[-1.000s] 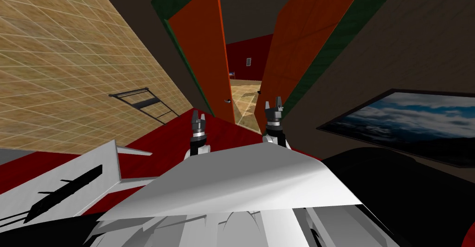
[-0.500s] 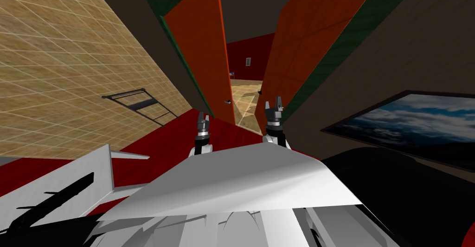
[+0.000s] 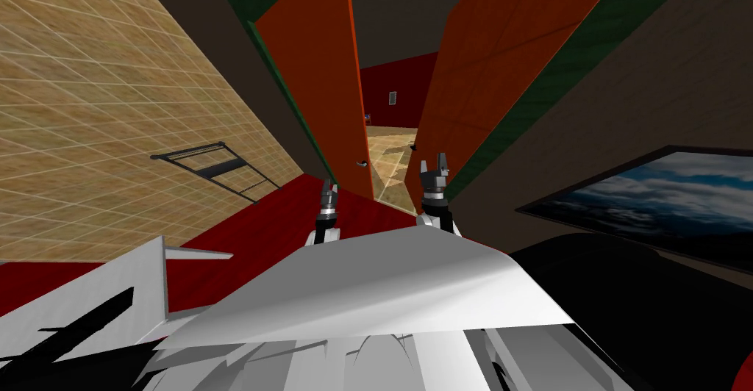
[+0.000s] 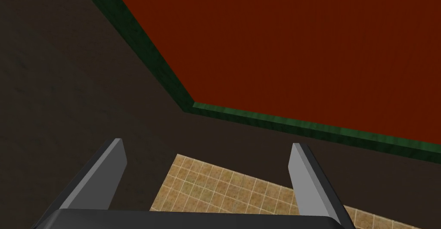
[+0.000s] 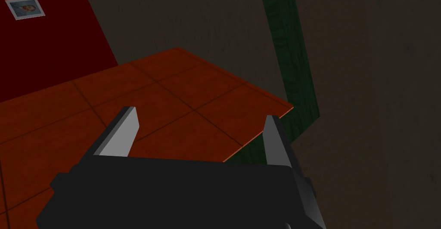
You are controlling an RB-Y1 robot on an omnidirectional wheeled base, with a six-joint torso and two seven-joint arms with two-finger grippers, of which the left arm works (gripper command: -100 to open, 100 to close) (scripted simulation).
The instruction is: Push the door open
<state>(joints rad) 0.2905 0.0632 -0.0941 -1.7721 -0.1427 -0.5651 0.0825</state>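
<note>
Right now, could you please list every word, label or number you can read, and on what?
None can be read. The sky picture shows clouds without lettering, the left door and right door carry no sign, and the small framed picture is too small to tell.

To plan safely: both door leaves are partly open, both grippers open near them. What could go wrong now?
The left gripper aims at dark wall by the green frame, off the left leaf, so a push may miss it. The right gripper is near the edge of the right leaf; a finger might slip off.
</note>
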